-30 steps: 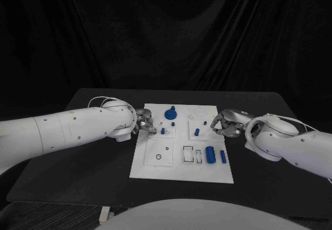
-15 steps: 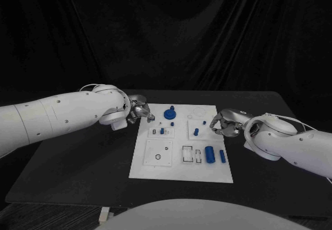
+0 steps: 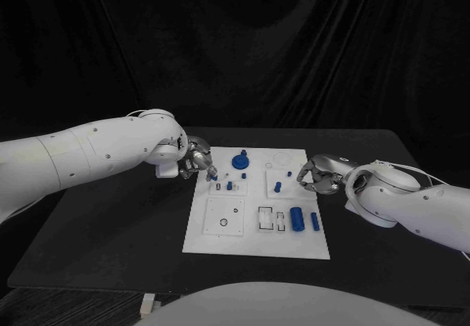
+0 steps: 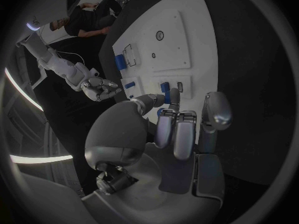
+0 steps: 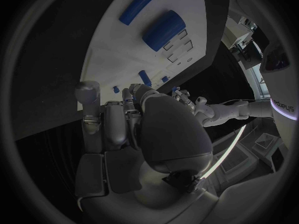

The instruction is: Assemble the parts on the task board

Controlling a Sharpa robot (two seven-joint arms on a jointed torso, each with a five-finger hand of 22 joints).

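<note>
The white task board (image 3: 257, 239) lies in the middle of the table. My left hand (image 3: 199, 163) hovers over the board's far left corner and pinches a small blue part (image 3: 212, 175) between thumb and a finger; the left wrist view shows that hand (image 4: 177, 129) above the board (image 4: 187, 59). A round blue knob (image 3: 242, 161), several short blue pegs (image 3: 230, 185) (image 3: 278, 187) and two blue cylinders (image 3: 297, 219) (image 3: 315, 221) sit on the board. My right hand (image 3: 318, 176) stays at the board's right edge with fingers curled in; I see nothing in it.
The black table (image 3: 117, 231) has bare room on both sides of the board. A square plate with a small hole (image 3: 226, 217) and empty rectangular slots (image 3: 273, 218) lie on the board's near half. A dark curtain hangs behind the table.
My left hand has moved only a little near the board's far left corner. The right hand has not moved.
</note>
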